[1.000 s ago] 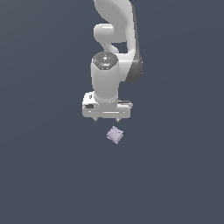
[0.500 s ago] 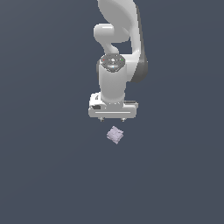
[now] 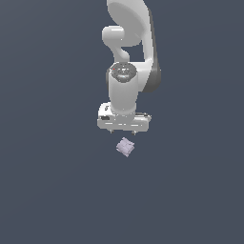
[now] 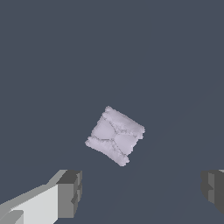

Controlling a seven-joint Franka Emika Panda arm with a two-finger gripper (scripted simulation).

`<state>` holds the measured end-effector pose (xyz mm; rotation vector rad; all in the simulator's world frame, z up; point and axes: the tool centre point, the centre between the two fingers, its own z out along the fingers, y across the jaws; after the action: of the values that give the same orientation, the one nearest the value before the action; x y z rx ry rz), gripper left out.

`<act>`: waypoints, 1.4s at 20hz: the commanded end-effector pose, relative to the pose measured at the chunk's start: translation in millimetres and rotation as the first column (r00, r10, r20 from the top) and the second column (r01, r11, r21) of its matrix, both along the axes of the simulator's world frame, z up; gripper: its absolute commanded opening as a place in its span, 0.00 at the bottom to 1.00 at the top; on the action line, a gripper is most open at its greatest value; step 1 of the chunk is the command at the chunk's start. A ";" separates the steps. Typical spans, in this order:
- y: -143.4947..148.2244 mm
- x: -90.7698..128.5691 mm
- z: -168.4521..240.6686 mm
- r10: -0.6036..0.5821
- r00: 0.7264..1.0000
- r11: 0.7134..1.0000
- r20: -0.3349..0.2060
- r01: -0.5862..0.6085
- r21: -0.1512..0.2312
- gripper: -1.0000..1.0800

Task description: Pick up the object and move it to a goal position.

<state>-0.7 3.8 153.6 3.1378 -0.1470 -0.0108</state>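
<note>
Dark slate-grey counter [image 3: 52,190] fills both views, uniform and unmarked. One white robot arm [image 3: 131,52] comes down from the upper edge of the exterior view, wrist pointing downward. The fingers [image 3: 123,129] hang above the counter and are spread wide: in the wrist view two grey pads [image 4: 70,194] sit far apart with bare counter between them, holding nothing. The object [image 3: 125,147], a small pale lavender-grey lumpy block, lies on the counter just below the fingers in the exterior view, close to them but not touching. In the wrist view the object [image 4: 115,136] sits turned corner-on, with creased faces, clear of both pads and left of the middle of the gap between them.
</note>
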 end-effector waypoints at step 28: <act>14.5 9.9 -63.1 -0.508 0.861 0.861 0.007 0.508 0.000 0.96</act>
<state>9.0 18.2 91.3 2.9931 -0.9548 -0.0011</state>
